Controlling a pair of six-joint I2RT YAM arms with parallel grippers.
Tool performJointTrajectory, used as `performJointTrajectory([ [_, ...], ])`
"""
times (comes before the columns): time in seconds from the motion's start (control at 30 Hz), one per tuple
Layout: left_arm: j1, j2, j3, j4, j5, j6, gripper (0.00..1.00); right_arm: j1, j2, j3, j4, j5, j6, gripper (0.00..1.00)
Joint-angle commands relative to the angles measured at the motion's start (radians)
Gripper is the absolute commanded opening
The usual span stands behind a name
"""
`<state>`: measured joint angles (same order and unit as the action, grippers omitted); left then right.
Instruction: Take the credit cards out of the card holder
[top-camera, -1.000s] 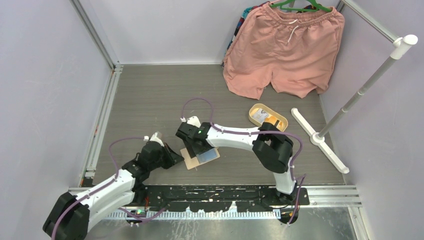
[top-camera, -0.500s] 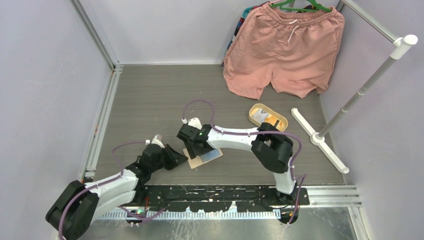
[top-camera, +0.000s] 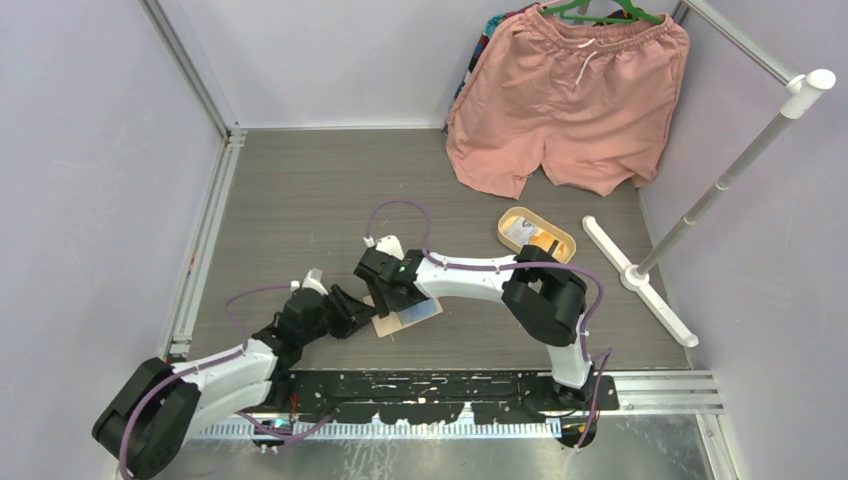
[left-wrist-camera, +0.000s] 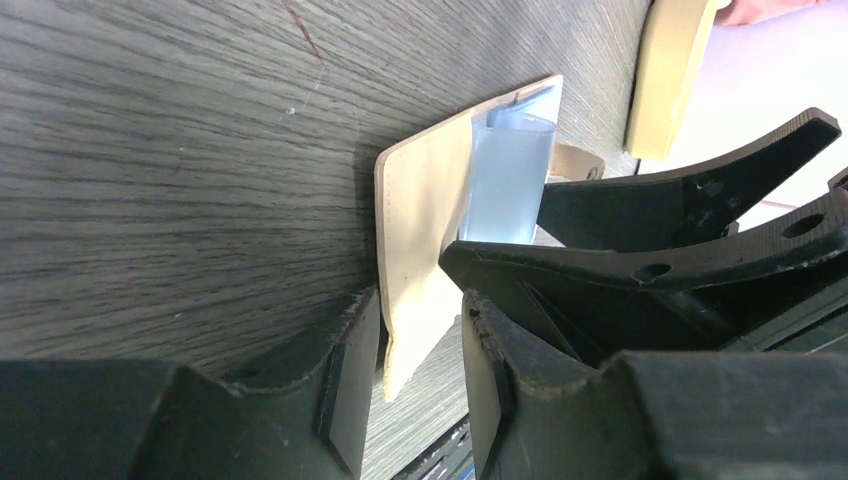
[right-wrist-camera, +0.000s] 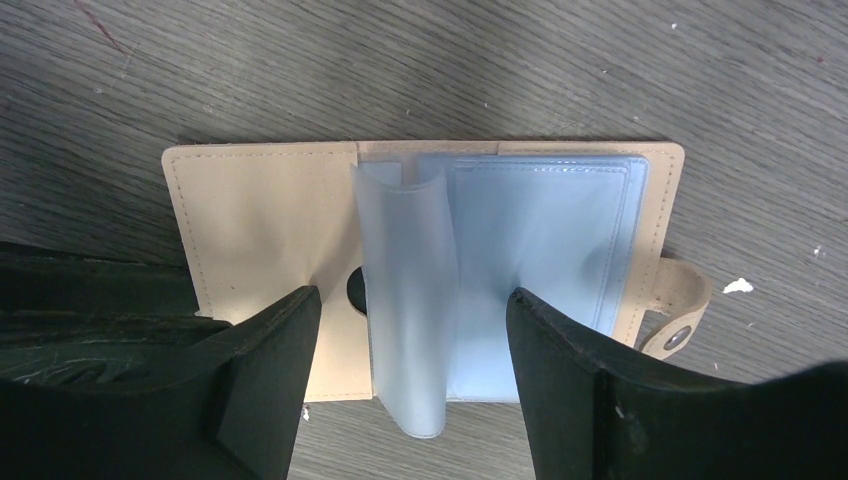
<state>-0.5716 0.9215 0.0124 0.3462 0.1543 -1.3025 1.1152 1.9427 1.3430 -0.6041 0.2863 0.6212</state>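
- Tan leather bifold card holder (right-wrist-camera: 250, 220) lies open on the grey wood-grain tabletop (top-camera: 300, 200), with its long axis running 8-to-2 o'clock from above.
- Left gripper (left-wrist-camera: 418, 330): jaws apart, either side of the cover's 8 o'clock edge.
- Right gripper (right-wrist-camera: 410, 330): jaws wide apart, straddling its middle.

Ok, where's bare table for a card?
Bare: the table between card holder and shorts, and leftward to the rail. Crowded: at the card holder, where left gripper and right gripper sit; tray and stand base on the right.

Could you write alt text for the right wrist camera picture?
An open tan card holder lies flat on a grey wood-grain table, one pale blue plastic sleeve curling up from its middle. The right gripper hangs open, a black finger on either side of that sleeve.
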Motion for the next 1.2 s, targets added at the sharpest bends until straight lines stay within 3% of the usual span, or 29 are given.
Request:
performJointTrajectory([
  [0.0, 0.002, 0.077, -0.037, 0.042, -0.010, 0.003, 0.39, -0.001, 0.006, -0.005, 0.025, -0.002, 0.025, 0.74],
  [0.23, 0.002, 0.266, -0.036, 0.215, 0.006, -0.018, 0.34, -0.009, -0.004, -0.015, 0.029, -0.001, 0.030, 0.74],
  [0.47, 0.002, 0.339, -0.020, 0.253, -0.010, -0.032, 0.26, -0.013, -0.014, -0.025, 0.027, 0.000, 0.031, 0.74],
  [0.6, 0.001, 0.307, -0.016, 0.201, -0.027, -0.022, 0.18, -0.012, -0.014, -0.030, 0.030, -0.003, 0.030, 0.74],
  [0.77, 0.002, 0.233, -0.016, 0.106, -0.046, -0.002, 0.01, -0.014, -0.011, -0.029, 0.036, -0.008, 0.031, 0.74],
  [1.17, 0.003, 0.009, 0.011, -0.135, -0.103, 0.047, 0.00, -0.035, -0.077, 0.001, -0.074, 0.081, -0.024, 0.80],
])
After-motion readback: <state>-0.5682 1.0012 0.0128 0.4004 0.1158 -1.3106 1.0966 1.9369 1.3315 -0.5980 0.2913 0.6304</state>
